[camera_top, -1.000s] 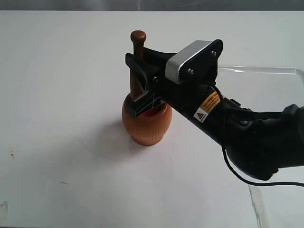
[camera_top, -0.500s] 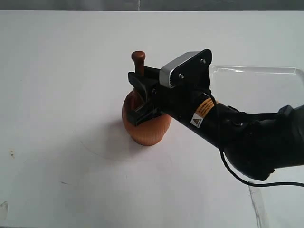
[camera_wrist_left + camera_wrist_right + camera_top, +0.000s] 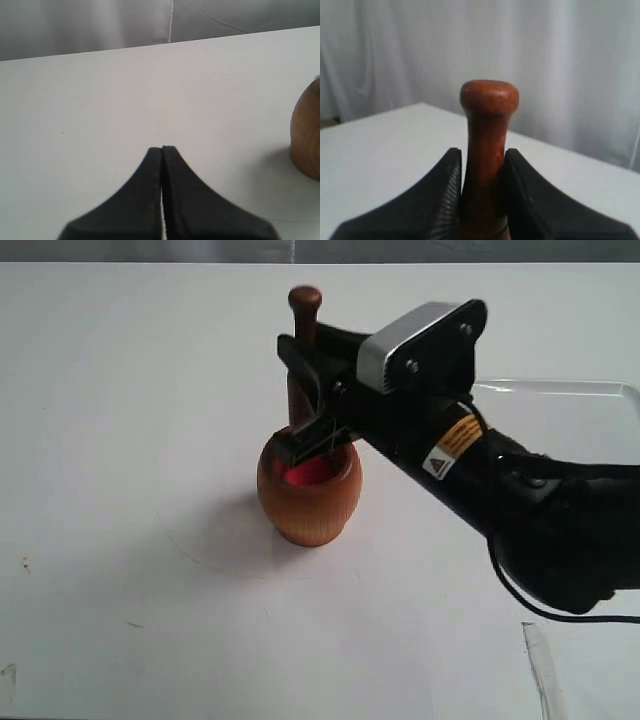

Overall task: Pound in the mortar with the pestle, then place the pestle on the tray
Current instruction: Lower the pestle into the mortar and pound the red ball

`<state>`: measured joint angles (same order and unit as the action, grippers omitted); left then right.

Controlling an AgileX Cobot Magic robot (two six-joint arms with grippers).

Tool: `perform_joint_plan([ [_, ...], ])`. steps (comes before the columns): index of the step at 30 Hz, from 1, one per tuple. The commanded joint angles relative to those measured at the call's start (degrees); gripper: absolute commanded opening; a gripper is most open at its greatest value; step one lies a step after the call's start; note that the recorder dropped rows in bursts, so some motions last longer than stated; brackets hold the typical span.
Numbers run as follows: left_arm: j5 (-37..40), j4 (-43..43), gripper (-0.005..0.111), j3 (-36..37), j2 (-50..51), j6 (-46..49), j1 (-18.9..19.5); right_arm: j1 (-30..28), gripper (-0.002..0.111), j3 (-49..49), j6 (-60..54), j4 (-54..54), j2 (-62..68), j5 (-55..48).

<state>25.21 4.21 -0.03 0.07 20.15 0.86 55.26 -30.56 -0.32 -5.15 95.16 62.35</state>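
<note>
I have the black right arm (image 3: pixel 520 510) reaching in from the right at a slant, forearm low, its wrist raised and carrying a silver camera block (image 3: pixel 420 340). Its black two-finger right gripper (image 3: pixel 302 400) points leftward, jaws pinched on the thin neck of the dark brown wooden pestle (image 3: pixel 487 130). My black left gripper (image 3: pixel 161 150) has its fingertips pressed together

Mortar (image 3: pixel 308 505) and pestle (image 3: pixel 487 127) — smooth, satin-finished wood; table (image 3: pixel 130 440) matt white.

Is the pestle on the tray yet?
No, the right gripper holds the pestle upright over the mortar, away from the tray.
</note>
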Motion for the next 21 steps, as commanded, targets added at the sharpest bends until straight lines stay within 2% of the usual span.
perform_joint_plan([
  [1,-0.2,-0.4,0.000,0.0,-0.1,-0.5,-0.4,0.1,0.000,-0.3,-1.3,0.4,-5.9,-0.3],
  [6,-0.2,-0.4,0.000,0.0,-0.1,-0.5,-0.4,0.1,0.000,-0.3,-4.1,0.5,-4.4,-5.8],
  [10,-0.2,-0.4,0.000,0.0,-0.1,-0.5,-0.4,0.1,0.000,-0.3,-3.0,0.3,2.3,-7.0],
  [16,-0.2,-0.4,0.000,0.0,-0.1,-0.5,-0.4,0.1,0.000,-0.3,0.3,0.3,9.4,-5.3],
  [21,-0.2,-0.4,0.000,0.0,-0.1,-0.5,-0.4,0.1,0.000,-0.3,0.3,0.4,3.0,1.3],
])
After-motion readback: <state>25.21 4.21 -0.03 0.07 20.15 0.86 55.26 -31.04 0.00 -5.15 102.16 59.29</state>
